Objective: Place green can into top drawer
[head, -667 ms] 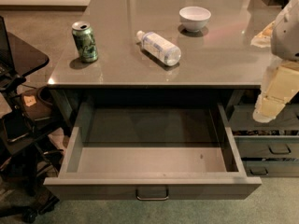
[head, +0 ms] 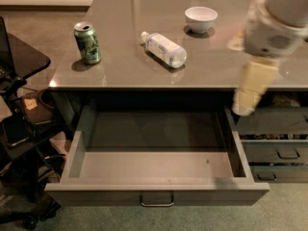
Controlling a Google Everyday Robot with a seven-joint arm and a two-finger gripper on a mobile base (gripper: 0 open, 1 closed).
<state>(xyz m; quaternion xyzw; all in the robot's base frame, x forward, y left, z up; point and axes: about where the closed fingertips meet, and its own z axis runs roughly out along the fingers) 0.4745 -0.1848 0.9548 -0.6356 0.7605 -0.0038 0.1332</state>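
Note:
The green can (head: 87,43) stands upright on the grey countertop (head: 120,66) near its left front corner, silver top up. The top drawer (head: 156,189) is pulled wide open below the counter, its grey inside bare and a small metal bar handle (head: 157,199) at front centre. My gripper (head: 246,105) hangs from the pale arm (head: 276,23) at the right, over the counter's front edge and the drawer's right rear corner. It is far right of the can and holds nothing that I can see.
A clear plastic bottle (head: 164,49) lies on its side mid-counter. A white bowl (head: 201,19) stands behind it. Narrower grey drawers (head: 279,150) sit at the right, the upper one partly open. A dark side table and chair base (head: 19,105) crowd the left.
The arm and gripper have moved left, from the right edge of the view to above the drawer's right rear corner. The can, bottle, bowl and drawer have not moved.

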